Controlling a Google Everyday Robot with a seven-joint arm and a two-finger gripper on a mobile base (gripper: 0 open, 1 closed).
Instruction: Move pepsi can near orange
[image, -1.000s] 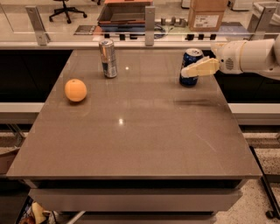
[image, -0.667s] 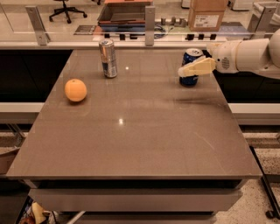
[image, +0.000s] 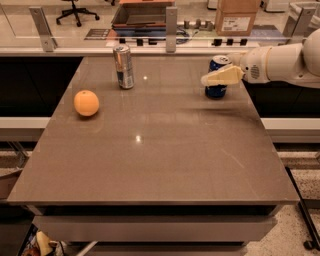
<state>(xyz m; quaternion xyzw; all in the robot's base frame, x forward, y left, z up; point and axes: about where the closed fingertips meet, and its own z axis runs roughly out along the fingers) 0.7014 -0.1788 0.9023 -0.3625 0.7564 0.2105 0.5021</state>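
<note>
A single high camera looks down across the table from its near edge, gripper at far right.

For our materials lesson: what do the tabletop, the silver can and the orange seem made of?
Tabletop: probably brown laminate, semi-gloss; it mirrors lights. Silver can: metal, likely aluminium, shiny streaks. Orange: fruit peel, matte, no glare. The gripper is at the pepsi can near the back edge.

claw at pepsi can; open tabletop between it and orange; silver can farther back.
</note>
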